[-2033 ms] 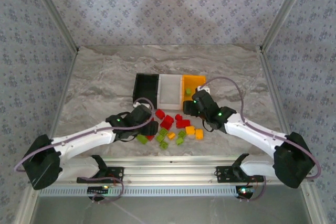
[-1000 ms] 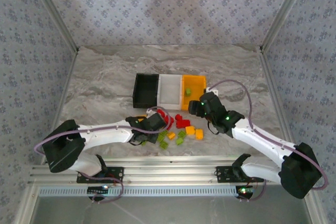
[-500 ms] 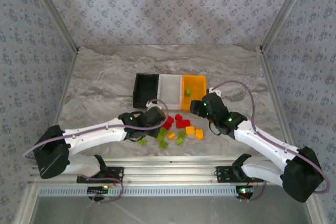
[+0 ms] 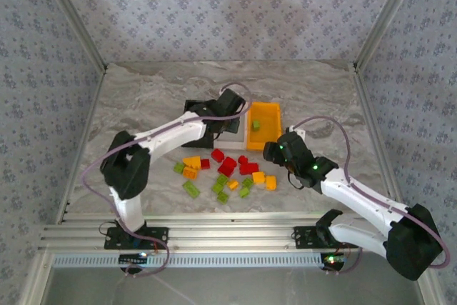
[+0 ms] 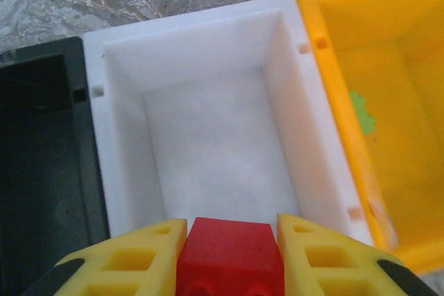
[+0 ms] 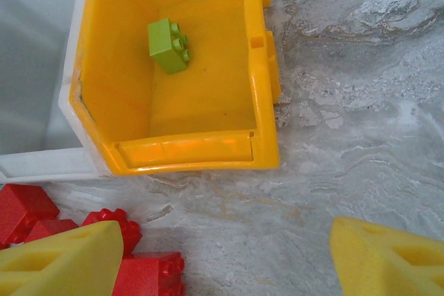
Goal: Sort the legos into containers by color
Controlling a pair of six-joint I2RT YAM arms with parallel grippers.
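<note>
From above, the left fingers (image 4: 228, 113) hang over the white bin (image 4: 230, 136) in the middle of the bench (image 4: 143, 98), between the black bin (image 4: 193, 110) and the orange bin (image 4: 265, 113). The loose bricks (image 4: 228, 173) lie toward the near edge, beside the right fingers (image 4: 273, 151). In the left wrist view, the fingers pinch a red brick (image 5: 229, 254) above the white bin. In the right wrist view, the fingers stand spread over the bench, and a green brick (image 6: 168, 45) lies in the orange bin.

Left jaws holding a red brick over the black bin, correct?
Not quite. The left jaws do hold the red brick, but it hangs over the white bin, not the black bin next to it. The left wrist view shows this.
</note>
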